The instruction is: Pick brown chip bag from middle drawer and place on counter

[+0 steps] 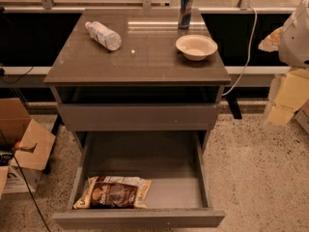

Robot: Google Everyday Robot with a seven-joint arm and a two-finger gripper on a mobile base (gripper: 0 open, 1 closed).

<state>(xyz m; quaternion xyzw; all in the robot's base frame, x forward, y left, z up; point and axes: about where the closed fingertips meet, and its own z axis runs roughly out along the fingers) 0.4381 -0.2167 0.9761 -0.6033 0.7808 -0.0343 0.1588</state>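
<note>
The brown chip bag [113, 193] lies flat in the front left corner of the open middle drawer [169, 170], which is pulled out toward me. Above it the counter [145, 62] tops the cabinet. My gripper [282, 105] hangs at the far right edge of the view, beside the cabinet and above the height of the counter top. It is well away from the bag and holds nothing that I can see.
On the counter lie a clear water bottle [103, 35] at the back left, a white bowl [196, 47] at the right and a blue can [185, 12] behind it. A cardboard box [26, 146] stands on the speckled floor at left. A white cable [248, 47] hangs at right.
</note>
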